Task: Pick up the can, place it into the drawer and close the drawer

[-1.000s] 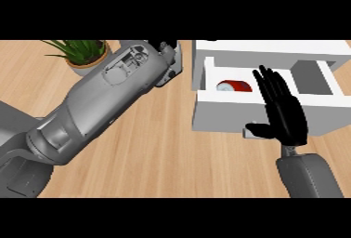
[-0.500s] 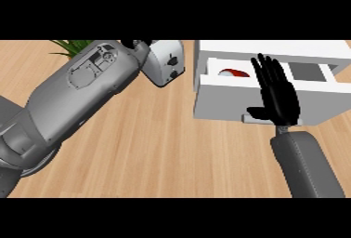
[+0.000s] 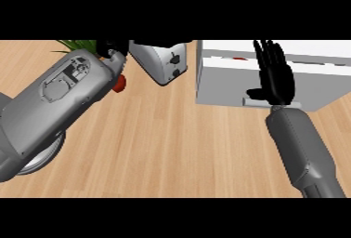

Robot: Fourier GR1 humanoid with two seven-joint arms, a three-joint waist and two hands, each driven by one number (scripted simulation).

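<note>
Right hand flat on drawer — can nearly hidden

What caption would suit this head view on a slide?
Right hand, fingers straight, pressed flat against the white drawer front, nearly shut.

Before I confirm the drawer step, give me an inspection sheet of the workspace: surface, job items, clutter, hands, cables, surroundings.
Surface: light wooden counter.
Job's things: white drawer almost shut; red can shows only as a sliver in the remaining gap.
Clutter: silver boxy appliance; green potted plant, mostly hidden behind the left forearm.
Hands: right hand open, straight fingers flat against the drawer front; left hand barely visible near the top.
Cables: nothing seen.
Surroundings: nothing seen.
</note>
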